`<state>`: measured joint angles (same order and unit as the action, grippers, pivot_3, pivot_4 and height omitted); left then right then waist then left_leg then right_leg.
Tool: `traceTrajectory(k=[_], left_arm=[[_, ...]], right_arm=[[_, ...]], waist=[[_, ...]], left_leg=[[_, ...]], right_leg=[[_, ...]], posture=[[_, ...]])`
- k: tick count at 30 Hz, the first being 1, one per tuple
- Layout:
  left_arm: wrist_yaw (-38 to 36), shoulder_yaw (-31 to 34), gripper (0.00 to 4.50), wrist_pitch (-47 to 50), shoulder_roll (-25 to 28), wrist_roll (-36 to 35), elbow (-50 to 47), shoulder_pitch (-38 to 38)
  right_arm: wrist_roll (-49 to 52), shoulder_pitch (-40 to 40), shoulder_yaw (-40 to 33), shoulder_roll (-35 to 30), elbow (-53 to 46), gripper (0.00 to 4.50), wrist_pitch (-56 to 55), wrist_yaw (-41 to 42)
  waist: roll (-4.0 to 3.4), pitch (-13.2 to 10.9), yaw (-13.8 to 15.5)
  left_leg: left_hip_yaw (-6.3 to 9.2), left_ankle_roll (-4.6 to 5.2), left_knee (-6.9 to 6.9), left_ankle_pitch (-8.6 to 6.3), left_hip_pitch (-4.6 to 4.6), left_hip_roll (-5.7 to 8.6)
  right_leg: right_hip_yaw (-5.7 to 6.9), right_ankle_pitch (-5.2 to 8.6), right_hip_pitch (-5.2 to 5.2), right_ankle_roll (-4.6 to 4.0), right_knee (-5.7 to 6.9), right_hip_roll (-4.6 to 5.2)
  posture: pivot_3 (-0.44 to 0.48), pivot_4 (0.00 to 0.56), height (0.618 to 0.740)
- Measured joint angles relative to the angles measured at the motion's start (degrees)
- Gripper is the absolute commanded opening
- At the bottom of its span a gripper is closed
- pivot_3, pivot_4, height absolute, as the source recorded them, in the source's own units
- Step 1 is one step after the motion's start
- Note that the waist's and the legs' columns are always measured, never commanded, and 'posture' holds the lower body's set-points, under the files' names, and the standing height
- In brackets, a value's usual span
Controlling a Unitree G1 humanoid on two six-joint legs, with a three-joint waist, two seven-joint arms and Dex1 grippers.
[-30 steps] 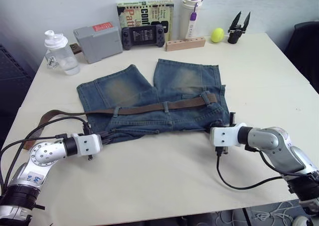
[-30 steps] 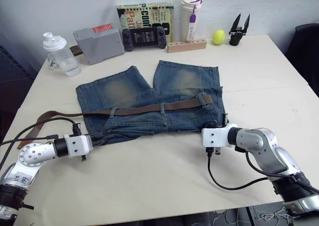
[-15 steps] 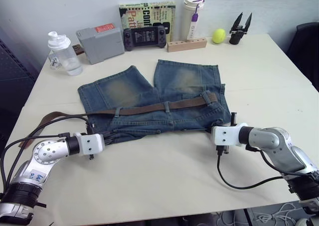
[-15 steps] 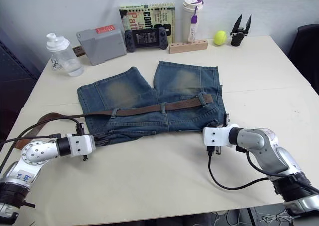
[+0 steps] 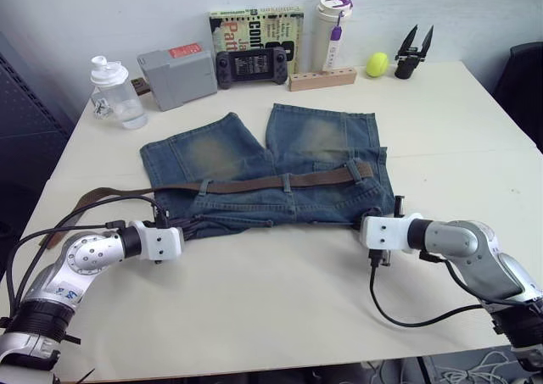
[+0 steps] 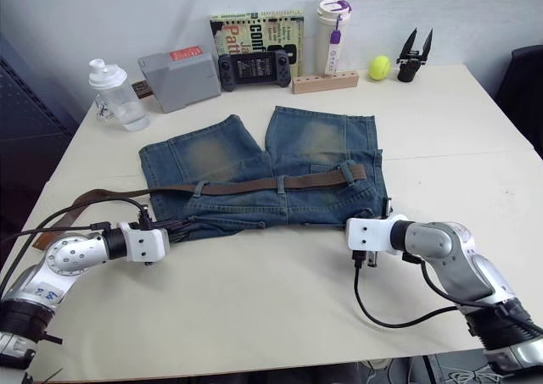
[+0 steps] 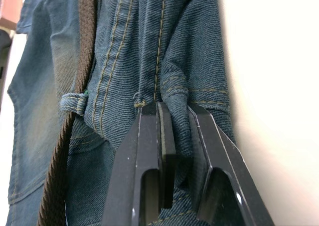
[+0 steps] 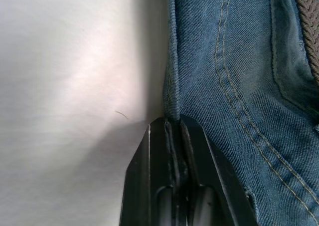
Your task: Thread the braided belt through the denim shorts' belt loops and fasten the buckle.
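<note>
The denim shorts [image 5: 280, 159] lie flat mid-table, with the legs pointing away from me. The braided belt [image 5: 254, 183] runs across them through the belt loops [image 5: 287, 181], and its left end trails off in a curve [image 5: 85, 204] toward the table's left edge. I cannot make out the buckle. My left gripper [image 7: 174, 109] is shut on a fold of denim at the shorts' near left corner [image 5: 188, 226]. My right gripper [image 8: 172, 120] is shut on the denim edge at the near right corner [image 5: 395, 208]. A belt loop [image 7: 75, 102] with the belt through it lies beside the left fingers.
Along the table's back edge stand a water bottle [image 5: 114, 96], a grey box [image 5: 178, 64], a game controller [image 5: 254, 64], a book [image 5: 254, 30], a tumbler [image 5: 333, 21], a wooden block [image 5: 322, 79], a tennis ball [image 5: 377, 64] and a spare black gripper [image 5: 414, 52].
The whole picture has shifted a little, so the camera moved. Both grippers keep their hold on the shorts' corners; the shorts and belt lie as before.
</note>
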<state>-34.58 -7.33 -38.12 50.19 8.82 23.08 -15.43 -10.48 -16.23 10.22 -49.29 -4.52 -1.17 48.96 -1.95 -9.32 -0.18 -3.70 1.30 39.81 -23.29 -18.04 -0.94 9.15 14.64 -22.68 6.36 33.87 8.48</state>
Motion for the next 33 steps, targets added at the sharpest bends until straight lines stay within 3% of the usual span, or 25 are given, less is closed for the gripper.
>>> traceTrajectory(k=[5, 6, 11, 15, 17, 27, 31, 33], left_arm=[[-3.68, 3.31, 3.00, 4.27, 0.14, -6.34, -2.28, 1.53], [-6.02, 4.43, 3.39, 7.29, 0.57, -9.37, -4.36, 2.38], [-17.62, 6.21, 3.39, 20.06, 3.76, -20.01, -12.27, 5.67], [-23.33, 7.97, 3.39, 30.11, 4.56, -26.70, -16.19, 5.06], [-24.76, 9.83, 3.39, 34.39, 4.58, -29.85, -16.59, 3.69], [-23.83, 12.51, 3.39, 38.07, 1.53, -30.41, -18.43, 4.03], [-22.57, 14.45, 3.45, 39.17, 0.45, -30.53, -18.54, 4.24], [-22.36, 15.28, 3.45, 40.34, -0.46, -31.03, -17.98, 2.95]], right_arm=[[6.53, -0.49, -3.59, 1.14, -0.99, 4.45, 7.95, 2.47], [10.36, -1.08, -4.74, 1.31, -1.23, 4.50, 12.57, 4.53], [24.27, -9.47, -10.96, -0.49, -1.03, 4.50, 30.02, 11.74], [27.91, -23.66, -12.25, -0.18, 9.91, 4.50, 43.18, 11.28], [28.91, -31.09, -12.80, 3.00, 17.85, 4.50, 49.10, 9.08], [26.15, -40.28, -8.21, 10.55, 41.04, 4.50, 52.23, 6.92], [26.17, -41.45, -8.18, 11.47, 45.31, 3.32, 51.31, 8.74], [26.18, -41.92, -8.23, 11.78, 46.38, 2.36, 51.09, 9.29]], waist=[[0.07, -0.02, -0.08], [0.11, -0.16, -0.22], [-0.01, -0.67, -0.56], [0.25, -0.97, -0.56], [0.37, -1.13, -0.65], [0.45, -1.19, -0.64], [0.47, -1.21, -0.72], [0.50, -1.22, -0.74]], left_leg=[[0.03, -0.02, -0.04, -0.01, -0.14, -0.03], [0.02, -0.02, -0.03, -0.01, -0.24, -0.03], [0.04, 0.00, 0.31, -0.01, -1.09, 0.03], [0.03, 0.00, 0.35, 0.00, -1.21, 0.04], [-0.01, 0.00, 0.34, 0.01, -1.28, 0.06], [-0.16, -0.02, 0.25, 0.01, -1.79, 0.33], [-0.17, -0.11, 0.30, 0.06, -1.82, 0.30], [-0.16, -0.16, 0.37, 0.14, -1.83, 0.30]], right_leg=[[0.04, 0.01, -0.11, -0.03, -0.05, -0.01], [0.03, 0.01, -0.21, -0.03, -0.05, -0.02], [0.05, -0.01, -0.99, 0.01, 0.10, 0.00], [0.09, -0.01, -1.05, 0.00, 0.12, -0.04], [0.10, -0.01, -1.08, 0.01, 0.10, -0.04], [0.40, -0.02, -1.35, 0.05, -0.01, -0.13], [0.38, -0.02, -1.35, 0.05, -0.02, -0.17], [0.34, -0.03, -1.35, 0.05, 0.05, -0.17]], posture=[[0.000, 0.150, 0.726], [0.000, 0.150, 0.726], [0.000, 0.150, 0.726], [0.000, 0.150, 0.726], [0.000, 0.150, 0.726], [0.000, 0.150, 0.726], [0.000, 0.150, 0.726], [0.000, 0.150, 0.726]])
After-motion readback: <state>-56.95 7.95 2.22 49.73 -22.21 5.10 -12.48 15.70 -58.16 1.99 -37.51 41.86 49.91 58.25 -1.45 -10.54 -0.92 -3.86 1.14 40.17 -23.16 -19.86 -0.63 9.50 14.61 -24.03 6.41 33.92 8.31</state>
